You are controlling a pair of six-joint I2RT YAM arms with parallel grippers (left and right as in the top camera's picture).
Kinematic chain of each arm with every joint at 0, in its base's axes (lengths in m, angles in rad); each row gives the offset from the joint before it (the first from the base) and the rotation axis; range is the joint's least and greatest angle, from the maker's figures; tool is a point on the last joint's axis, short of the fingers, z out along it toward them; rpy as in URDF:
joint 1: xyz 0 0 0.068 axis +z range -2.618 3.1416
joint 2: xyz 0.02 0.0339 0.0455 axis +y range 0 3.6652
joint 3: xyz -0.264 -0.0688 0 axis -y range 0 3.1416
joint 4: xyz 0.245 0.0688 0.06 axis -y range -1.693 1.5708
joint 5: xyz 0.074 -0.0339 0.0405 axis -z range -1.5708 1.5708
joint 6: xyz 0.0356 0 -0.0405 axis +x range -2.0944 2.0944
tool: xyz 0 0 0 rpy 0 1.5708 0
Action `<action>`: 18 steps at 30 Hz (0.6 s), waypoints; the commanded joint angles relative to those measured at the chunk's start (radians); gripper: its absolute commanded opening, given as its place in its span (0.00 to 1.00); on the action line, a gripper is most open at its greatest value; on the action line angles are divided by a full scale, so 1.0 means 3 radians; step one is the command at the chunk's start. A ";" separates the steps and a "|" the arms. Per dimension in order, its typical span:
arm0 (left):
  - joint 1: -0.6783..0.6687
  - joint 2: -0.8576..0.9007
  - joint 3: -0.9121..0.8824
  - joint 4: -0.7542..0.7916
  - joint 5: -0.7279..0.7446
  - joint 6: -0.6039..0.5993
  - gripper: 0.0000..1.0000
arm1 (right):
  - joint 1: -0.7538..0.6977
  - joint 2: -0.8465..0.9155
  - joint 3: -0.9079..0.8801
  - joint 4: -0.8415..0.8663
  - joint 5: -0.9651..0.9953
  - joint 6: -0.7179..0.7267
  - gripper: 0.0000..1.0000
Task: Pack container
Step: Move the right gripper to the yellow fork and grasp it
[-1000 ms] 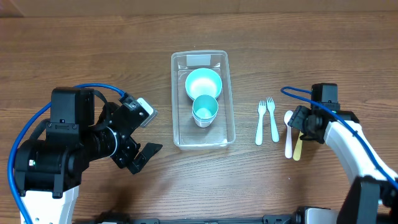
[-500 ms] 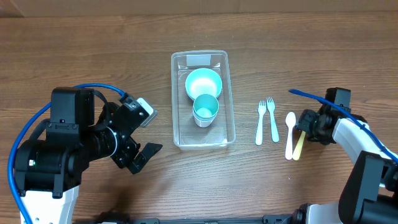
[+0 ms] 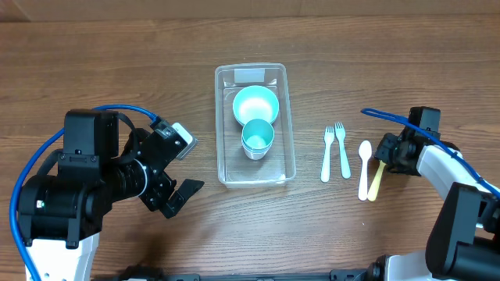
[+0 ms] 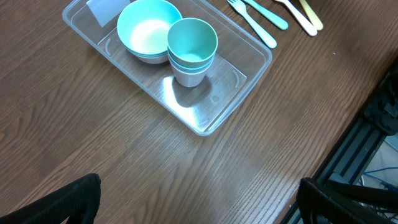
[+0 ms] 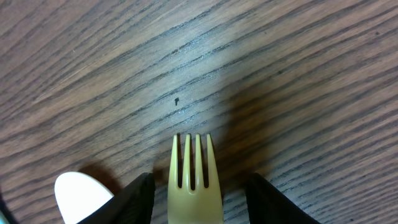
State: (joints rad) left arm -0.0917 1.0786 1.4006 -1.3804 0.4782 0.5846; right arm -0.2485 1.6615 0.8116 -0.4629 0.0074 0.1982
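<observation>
Your right gripper (image 5: 196, 186): jaws half-spread, straddling the yellow plastic fork (image 5: 194, 171), gaps either side. Your left gripper (image 4: 199, 202): spread wide, empty. Ahead of it, well apart: clear rectangular plastic container (image 4: 219, 107), rounded corners, whitish label (image 4: 106, 7) at the far end, holding a teal bowl (image 4: 146, 31) and a teal cup (image 4: 191, 50).

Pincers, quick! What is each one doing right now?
Left pincer: open, holding nothing.
Right pincer: open around the yellow fork, not touching it.
</observation>
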 commanded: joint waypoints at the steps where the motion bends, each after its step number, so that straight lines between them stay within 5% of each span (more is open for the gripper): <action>1: 0.0001 0.0004 0.0034 0.0003 0.0028 0.0072 1.00 | 0.0023 0.0276 -0.0177 -0.0136 0.0062 0.0008 0.50; 7: 0.0001 0.0004 0.0034 0.0003 0.0028 0.0072 1.00 | 0.0306 0.0276 -0.0177 -0.0285 0.0328 0.0108 0.50; 18: 0.0001 0.0004 0.0034 0.0003 0.0028 0.0072 1.00 | 0.0301 0.0276 -0.0177 -0.0483 0.0350 0.0225 0.35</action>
State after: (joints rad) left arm -0.0917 1.0786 1.4006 -1.3804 0.4782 0.5846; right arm -0.1619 1.6718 0.8314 -0.5686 0.1314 0.2615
